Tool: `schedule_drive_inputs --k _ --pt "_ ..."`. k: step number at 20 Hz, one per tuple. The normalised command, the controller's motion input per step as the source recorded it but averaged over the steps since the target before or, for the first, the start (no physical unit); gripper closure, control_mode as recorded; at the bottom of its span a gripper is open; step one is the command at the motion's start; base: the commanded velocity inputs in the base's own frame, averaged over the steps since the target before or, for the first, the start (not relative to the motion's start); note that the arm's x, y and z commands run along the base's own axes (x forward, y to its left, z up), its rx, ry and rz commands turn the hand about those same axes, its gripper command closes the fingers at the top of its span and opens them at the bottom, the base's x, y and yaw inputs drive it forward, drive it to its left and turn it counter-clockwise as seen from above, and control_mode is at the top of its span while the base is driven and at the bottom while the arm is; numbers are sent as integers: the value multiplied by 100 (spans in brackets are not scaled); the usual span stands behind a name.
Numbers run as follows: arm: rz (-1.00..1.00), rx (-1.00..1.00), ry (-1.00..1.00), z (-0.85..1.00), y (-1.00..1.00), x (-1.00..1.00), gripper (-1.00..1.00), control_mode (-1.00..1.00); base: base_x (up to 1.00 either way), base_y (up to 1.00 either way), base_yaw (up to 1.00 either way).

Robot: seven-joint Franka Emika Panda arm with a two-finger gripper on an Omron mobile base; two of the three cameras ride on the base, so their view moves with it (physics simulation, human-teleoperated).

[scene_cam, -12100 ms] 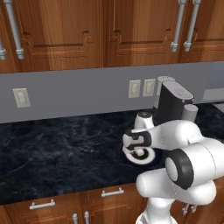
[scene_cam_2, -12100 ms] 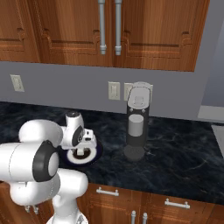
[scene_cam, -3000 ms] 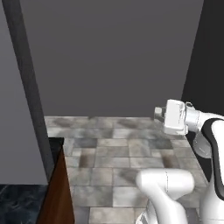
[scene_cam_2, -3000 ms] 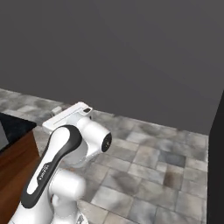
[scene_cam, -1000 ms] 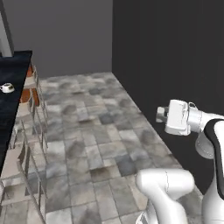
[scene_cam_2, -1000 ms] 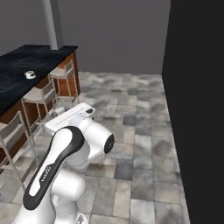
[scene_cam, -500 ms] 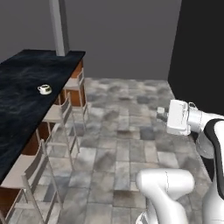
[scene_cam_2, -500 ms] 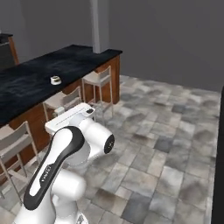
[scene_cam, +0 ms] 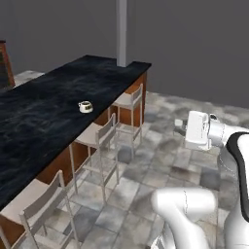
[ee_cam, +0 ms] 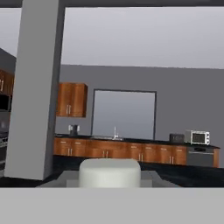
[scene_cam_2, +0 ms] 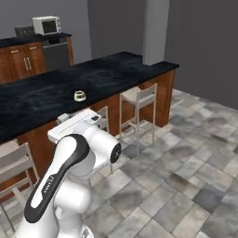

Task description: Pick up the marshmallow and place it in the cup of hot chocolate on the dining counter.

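The marshmallow [ee_cam: 109,172], a stubby white lump, sits between the two dark fingertips of my gripper [ee_cam: 109,180], which is shut on it. In the base views the gripper [scene_cam: 181,128] [scene_cam_2: 63,119] is held out level over the tiled floor, well short of the dining counter [scene_cam: 44,116] [scene_cam_2: 42,95]. That long counter has a black veined top and a reddish-brown base. The cup of hot chocolate [scene_cam: 85,106] [scene_cam_2: 80,95], small and whitish, stands near the counter's front edge, away from the gripper.
Several pale stools [scene_cam: 104,141] [scene_cam_2: 137,100] line the counter's near side. A grey pillar [scene_cam: 121,29] [scene_cam_2: 155,30] rises at the counter's far end. Wall cabinets with a microwave [scene_cam_2: 46,24] stand beyond. Open tiled floor [scene_cam_2: 186,176] lies to the right.
The whole picture has shifted as the base drove and turned. The dining counter and cup now appear larger and closer. The arm keeps the same pose, still gripping the marshmallow.
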Motion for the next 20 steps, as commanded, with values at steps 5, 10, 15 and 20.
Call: schedule_drive_inputs --k 5,10,15,20 --pt "0 0 0 0 0 0 100 100 100 -75 52" --pt "0 0 0 0 0 0 100 100 100 -78 52" --pt "0 0 0 0 0 0 100 100 100 -77 53" --pt "0 0 0 0 0 0 100 100 97 -70 52"
